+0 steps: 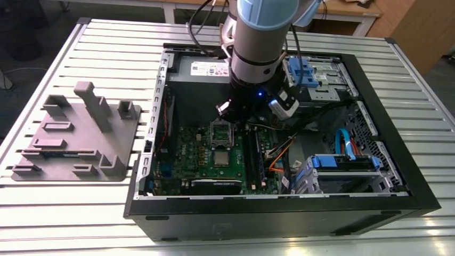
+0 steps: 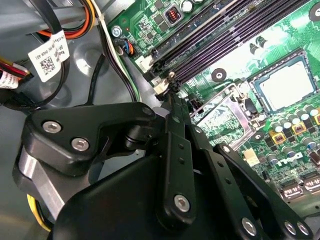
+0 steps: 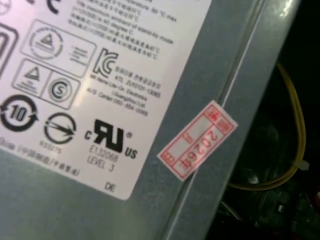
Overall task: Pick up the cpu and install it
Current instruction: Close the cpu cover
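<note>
Inside the black computer case [image 1: 270, 220], the hand [image 2: 171, 89] hung closed and empty near the small silvery square cpu [image 2: 286, 86], already lying flat in its socket [image 2: 280, 64].

Grey tray [image 1: 84, 143] beside open computer case [image 1: 284, 216]

cpu [image 1: 221, 158] sits on mobo [image 1: 192, 146], inside PC case [image 1: 284, 213]
</note>
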Robot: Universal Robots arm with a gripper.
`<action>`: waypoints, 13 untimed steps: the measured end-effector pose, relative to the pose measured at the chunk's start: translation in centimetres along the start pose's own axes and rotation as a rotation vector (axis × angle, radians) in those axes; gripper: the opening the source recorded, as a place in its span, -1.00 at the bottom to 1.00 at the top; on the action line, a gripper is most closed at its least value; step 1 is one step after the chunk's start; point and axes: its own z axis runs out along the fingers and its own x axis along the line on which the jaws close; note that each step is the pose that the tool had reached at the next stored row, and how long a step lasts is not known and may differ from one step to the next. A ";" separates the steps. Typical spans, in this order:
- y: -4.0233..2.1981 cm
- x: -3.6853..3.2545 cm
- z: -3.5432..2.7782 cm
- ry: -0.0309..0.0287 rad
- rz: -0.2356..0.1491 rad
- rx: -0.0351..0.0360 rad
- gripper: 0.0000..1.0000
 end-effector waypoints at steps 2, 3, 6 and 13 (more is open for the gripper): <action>0.04 0.11 0.00 -0.0010 0.000 0.0003 -0.80; 0.05 0.19 0.01 -0.0015 0.000 0.0003 -0.80; 0.06 0.43 -0.01 -0.0029 0.000 0.0010 -0.80; -0.11 0.58 -0.52 -0.0038 0.000 0.0015 -0.80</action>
